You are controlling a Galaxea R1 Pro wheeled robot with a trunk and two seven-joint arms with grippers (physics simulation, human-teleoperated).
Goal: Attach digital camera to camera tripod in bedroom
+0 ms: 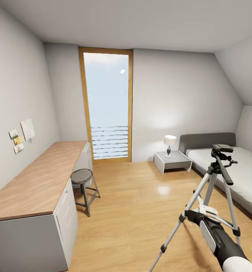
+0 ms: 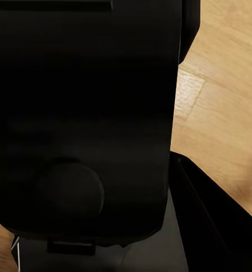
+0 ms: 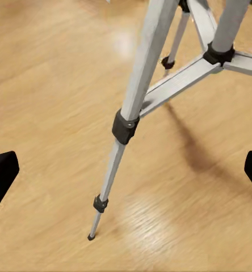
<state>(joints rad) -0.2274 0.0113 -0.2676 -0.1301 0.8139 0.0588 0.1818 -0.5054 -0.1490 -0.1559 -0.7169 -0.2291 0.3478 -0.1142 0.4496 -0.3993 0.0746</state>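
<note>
From the head view, the tripod (image 1: 213,189) stood on the wood floor (image 1: 141,211) at about four o'clock in the picture, between the robot and the bed (image 1: 239,173). Its silver legs splayed down from a black head (image 1: 221,148) with a side handle, the long axis upright. The right arm (image 1: 220,238) reached toward the legs from five o'clock, plainly the nearer arm; its fingers were hidden among the legs there.

In the left wrist view, a large black body (image 2: 86,124) sat close against the lens over wood floor. I judged it might be the camera, but could not tell, nor how the left gripper stood.

In the right wrist view, the right gripper (image 3: 126,175) was spread wide, its fingertips (image 3: 1,173) apart at both edges, empty, with a tripod leg (image 3: 131,107) between and beyond them.
</note>
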